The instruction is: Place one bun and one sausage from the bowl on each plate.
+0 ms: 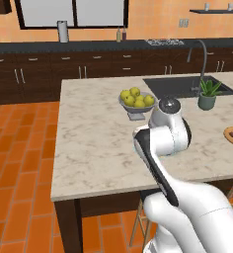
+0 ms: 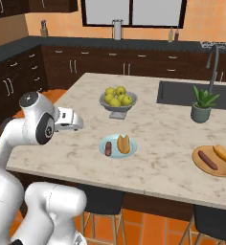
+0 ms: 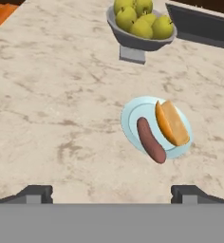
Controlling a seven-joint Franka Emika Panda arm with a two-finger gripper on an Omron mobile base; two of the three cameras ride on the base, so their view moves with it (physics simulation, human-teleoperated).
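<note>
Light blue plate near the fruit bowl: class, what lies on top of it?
One sausage and one bun lie side by side on the light blue plate; the surface beneath them is covered.

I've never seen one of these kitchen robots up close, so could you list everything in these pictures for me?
Blue plate: one, pale blue, middle of the island; sausage and bun lie on it side by side.
Wooden dish: one, tan, right end of the island; holds a second sausage and a second bun.
Fruit bowl: one, grey on a foot, full of yellow-green fruit, beyond the blue plate.
Potted plant: one, green in a dark pot, beside the sink.
Sink: one, dark, with a curved tap, far right of the island.
Island: one, pale marble top.
Stools: dark, tucked under the island's near edge.
Gripper: one, dark fingertips, open, holding nothing, above the island short of the blue plate.
</note>
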